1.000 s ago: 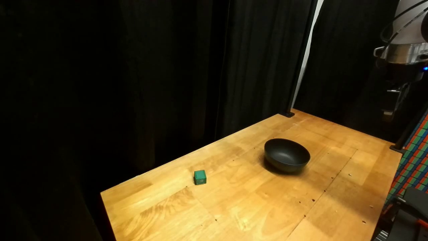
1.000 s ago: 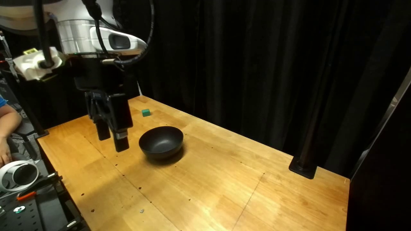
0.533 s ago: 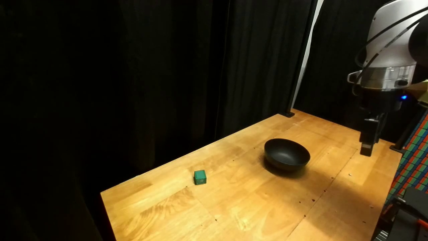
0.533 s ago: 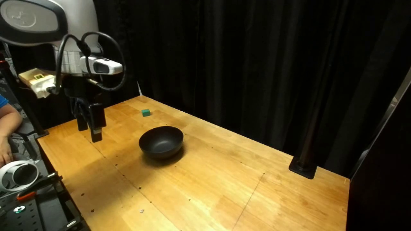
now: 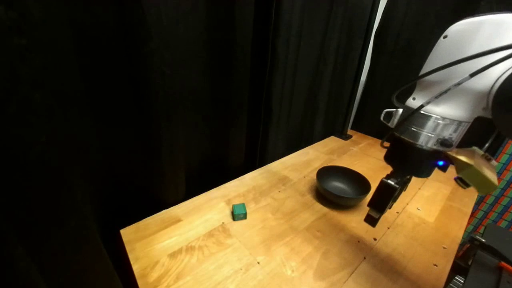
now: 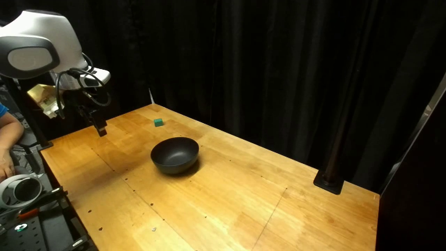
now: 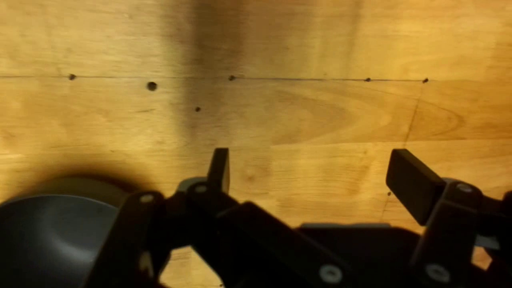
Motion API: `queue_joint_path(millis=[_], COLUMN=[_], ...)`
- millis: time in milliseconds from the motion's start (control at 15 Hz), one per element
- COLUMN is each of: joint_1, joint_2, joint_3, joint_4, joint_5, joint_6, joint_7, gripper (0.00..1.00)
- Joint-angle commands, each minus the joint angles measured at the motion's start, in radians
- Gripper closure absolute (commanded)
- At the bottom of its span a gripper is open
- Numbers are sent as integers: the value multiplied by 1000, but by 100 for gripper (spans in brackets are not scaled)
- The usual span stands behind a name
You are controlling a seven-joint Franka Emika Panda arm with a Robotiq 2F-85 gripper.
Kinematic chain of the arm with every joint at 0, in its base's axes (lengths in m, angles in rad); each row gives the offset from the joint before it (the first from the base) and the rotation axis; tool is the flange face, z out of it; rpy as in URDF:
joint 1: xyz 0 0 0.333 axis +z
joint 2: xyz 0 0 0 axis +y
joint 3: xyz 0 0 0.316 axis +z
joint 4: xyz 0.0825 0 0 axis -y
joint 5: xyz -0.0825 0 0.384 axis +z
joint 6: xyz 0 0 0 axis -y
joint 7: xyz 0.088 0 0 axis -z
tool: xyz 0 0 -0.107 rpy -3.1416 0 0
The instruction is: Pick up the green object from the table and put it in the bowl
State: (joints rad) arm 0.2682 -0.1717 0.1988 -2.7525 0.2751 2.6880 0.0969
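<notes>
The green block (image 5: 239,212) lies on the wooden table (image 5: 292,248) near its far long edge; it also shows in an exterior view (image 6: 158,122), and is out of the wrist view. The dark bowl (image 5: 343,192) stands upright on the table, in both exterior views (image 6: 175,157); part of it shows at the lower left of the wrist view (image 7: 48,240). My gripper (image 7: 312,172) is open, with bare table between its fingertips. It hangs tilted above the table beside the bowl, apart from bowl and block, as an exterior view shows (image 5: 373,219).
Black curtains (image 6: 271,69) stand behind the table. A black post (image 6: 328,181) is fixed at a table edge. A side cart with tools (image 6: 35,226) and a person's arm (image 6: 8,139) are beside the table. A small scrap (image 6: 153,229) lies on the tabletop.
My arm and open gripper have come lower and moved past the bowl toward the block's end of the table, and the gripper has tilted. The block and the bowl have not moved.
</notes>
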Motion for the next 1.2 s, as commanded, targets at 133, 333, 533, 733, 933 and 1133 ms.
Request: queue_joint_path(millis=[133, 333, 533, 733, 933, 1133], joint_1=[83, 83, 62, 143, 331, 497], joint_2=[240, 232, 277, 353, 481, 628], joint_3=[96, 102, 122, 7, -234, -359], joint_4=[58, 32, 52, 88, 183, 329], joint_5=[75, 59, 28, -73, -244, -204], joint_6=[373, 376, 402, 463, 567, 589], joint_7=[62, 68, 99, 180, 275, 284], gripper=[0, 0, 0, 0, 0, 0])
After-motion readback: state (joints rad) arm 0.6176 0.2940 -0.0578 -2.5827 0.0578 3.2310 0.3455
